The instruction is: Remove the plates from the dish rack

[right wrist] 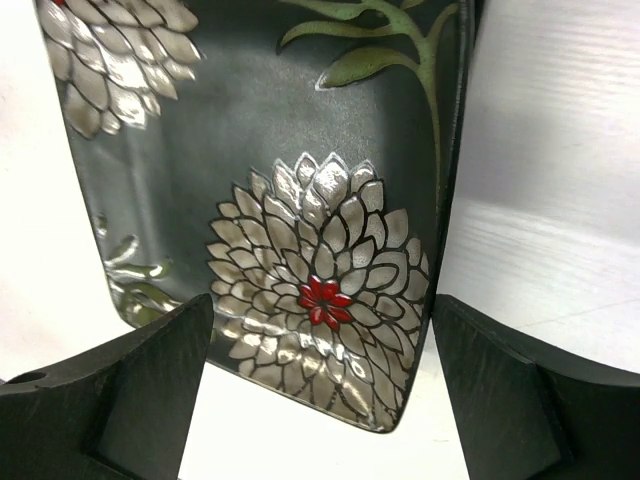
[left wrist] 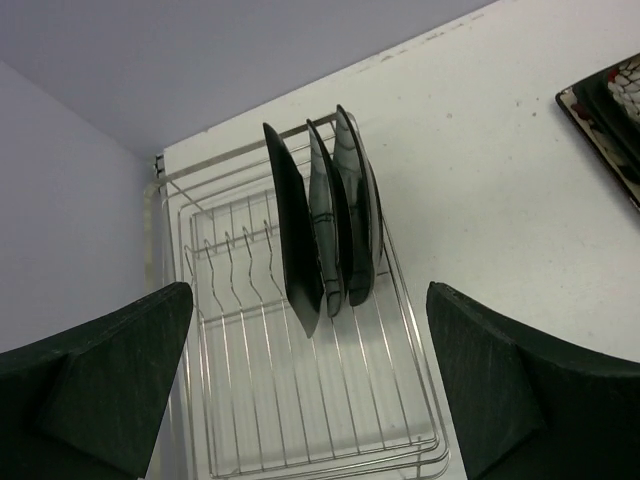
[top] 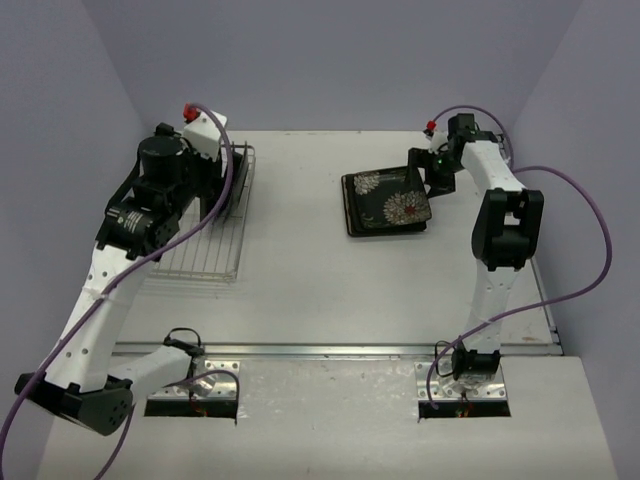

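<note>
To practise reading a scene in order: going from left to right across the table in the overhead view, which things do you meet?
dish rack → flowered plate → right arm

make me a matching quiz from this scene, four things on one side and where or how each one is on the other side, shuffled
Things:
1. dish rack
2. dark plates
3. flowered plate
4. right gripper

Place or state:
a. lying on top of another plate, right of centre
b. open, over the flowered plate
c. on the left side of the table
d. standing on edge in the dish rack

Pairs: 1-c, 2-d, 3-a, 4-b
</note>
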Controlling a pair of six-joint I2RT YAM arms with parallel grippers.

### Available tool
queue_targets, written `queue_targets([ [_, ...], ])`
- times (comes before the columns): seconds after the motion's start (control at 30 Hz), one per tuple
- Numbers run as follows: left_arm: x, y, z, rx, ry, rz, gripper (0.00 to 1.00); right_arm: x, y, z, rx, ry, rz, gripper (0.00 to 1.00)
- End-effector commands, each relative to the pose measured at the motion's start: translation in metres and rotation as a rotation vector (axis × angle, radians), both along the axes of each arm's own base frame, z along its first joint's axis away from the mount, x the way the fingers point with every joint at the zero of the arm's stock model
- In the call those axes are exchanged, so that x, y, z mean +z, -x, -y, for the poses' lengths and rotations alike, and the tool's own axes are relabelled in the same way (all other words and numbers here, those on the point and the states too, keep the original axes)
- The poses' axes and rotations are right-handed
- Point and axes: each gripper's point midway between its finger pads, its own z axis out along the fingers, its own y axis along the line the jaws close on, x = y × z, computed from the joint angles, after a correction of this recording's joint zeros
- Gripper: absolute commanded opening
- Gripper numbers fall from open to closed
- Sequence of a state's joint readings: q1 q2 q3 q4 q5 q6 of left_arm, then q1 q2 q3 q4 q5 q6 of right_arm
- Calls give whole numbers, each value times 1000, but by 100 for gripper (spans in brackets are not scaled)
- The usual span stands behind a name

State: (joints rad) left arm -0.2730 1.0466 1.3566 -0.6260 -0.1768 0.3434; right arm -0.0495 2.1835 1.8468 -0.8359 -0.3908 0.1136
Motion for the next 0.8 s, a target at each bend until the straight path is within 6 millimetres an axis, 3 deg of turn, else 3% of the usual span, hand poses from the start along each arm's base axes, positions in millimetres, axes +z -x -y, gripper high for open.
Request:
queue_targets([
  [0.0,19,-3,-8,106,134,-24,100,8,2,-9,36,62,34,89],
  [0.07,11,-7,-10,116,183,-91,100,7,4,-18,57,57,28,89],
  [0.1,10,-10,-23,149,201,-103,100,6,5,-26,73,52,24,89],
  [0.13,9,-12,-17,124,222,-121,100,6,6,-27,77,46,22,89],
  [0.17,7,-16,-30,159,239,-137,100,6,7,-28,78,44,19,89],
  [0.37,-10,-35,-45,190,241,-195,99,22,4,-18,77,105,67,90],
  [0.5,-15,-50,-48,196,233,-229,85,47,-4,-9,64,160,139,94],
  [0.63,-29,-79,-52,205,205,-290,60,98,-9,1,35,217,265,99],
  [0.77,-50,-100,-68,244,192,-347,52,130,-1,0,29,210,333,99],
])
